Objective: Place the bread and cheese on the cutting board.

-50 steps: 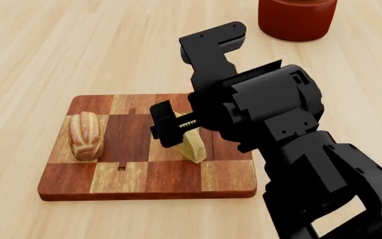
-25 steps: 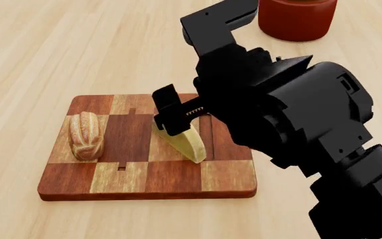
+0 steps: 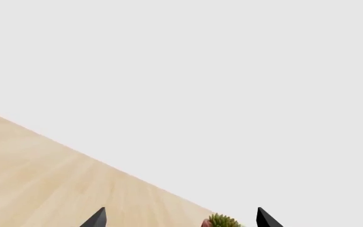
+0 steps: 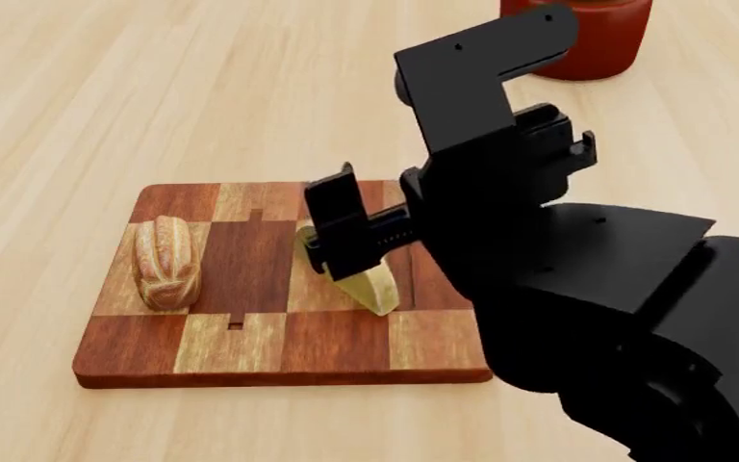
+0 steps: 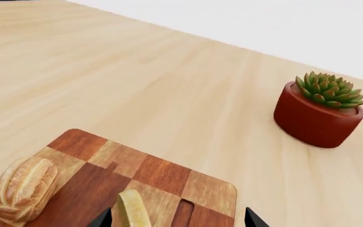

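The checkered cutting board (image 4: 235, 351) lies on the wooden table. The bread (image 4: 168, 260) rests on the board's left side; it also shows in the right wrist view (image 5: 25, 188). The cheese (image 4: 372, 287) stands on its edge near the board's middle, and the right wrist view shows it (image 5: 131, 213) too. My right gripper (image 4: 369, 236) hovers well above the cheese, jaws wide open; the cheese sits on the board, not clamped. My left gripper (image 3: 180, 220) is open and empty, away from the board and out of the head view.
A dark red round pot with a green succulent (image 4: 575, 34) stands at the back right of the table, seen also in the right wrist view (image 5: 317, 118). My right arm hides the board's right part in the head view.
My right arm has lifted up from the board. The cheese stays standing on the board, free of the jaws. The bread has not moved.
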Tool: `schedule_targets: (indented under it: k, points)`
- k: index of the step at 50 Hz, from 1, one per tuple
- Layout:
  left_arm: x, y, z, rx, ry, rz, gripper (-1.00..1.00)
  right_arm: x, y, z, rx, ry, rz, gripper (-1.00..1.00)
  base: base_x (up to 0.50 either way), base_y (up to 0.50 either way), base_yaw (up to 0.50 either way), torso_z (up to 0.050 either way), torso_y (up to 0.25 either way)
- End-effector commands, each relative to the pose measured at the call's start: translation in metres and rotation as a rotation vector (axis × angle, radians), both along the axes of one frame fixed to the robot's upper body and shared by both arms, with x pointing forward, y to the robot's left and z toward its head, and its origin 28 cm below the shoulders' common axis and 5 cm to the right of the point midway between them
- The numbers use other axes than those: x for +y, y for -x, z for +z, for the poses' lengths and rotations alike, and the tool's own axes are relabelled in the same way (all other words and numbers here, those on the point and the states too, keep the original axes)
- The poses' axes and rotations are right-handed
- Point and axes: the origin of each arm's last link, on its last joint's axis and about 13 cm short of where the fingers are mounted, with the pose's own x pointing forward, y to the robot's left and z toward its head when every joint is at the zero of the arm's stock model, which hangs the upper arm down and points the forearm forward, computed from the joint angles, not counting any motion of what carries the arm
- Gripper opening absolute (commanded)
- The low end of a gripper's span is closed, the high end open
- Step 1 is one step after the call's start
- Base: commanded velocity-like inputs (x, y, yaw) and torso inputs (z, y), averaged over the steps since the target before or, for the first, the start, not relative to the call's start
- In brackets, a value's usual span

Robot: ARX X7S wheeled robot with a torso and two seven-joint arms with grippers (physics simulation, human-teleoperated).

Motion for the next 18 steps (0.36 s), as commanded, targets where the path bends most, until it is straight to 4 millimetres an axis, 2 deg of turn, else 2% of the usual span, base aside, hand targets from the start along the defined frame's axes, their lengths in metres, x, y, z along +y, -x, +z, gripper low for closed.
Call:
schedule_targets:
  k: [1,7,18]
  points:
    - [-0.001,0.0,0.0,-0.007,-0.014,-0.001,1.0,-0.006,0.024,-0.001,-0.071,-0.034,-0.027,1.0,0.0,0.0,0.0,0.0,0.0]
    - [-0.001,-0.001,-0.001,-0.006,-0.012,-0.005,1.0,-0.008,0.035,-0.005,-0.098,-0.035,-0.054,1.0,0.0,0.0,0.0,0.0,0.0]
    - [-0.008,-0.006,-0.005,0.009,-0.037,-0.022,1.0,-0.013,0.052,-0.025,-0.203,-0.079,-0.1,1.0,0.0,0.0,0.0,0.0,0.0]
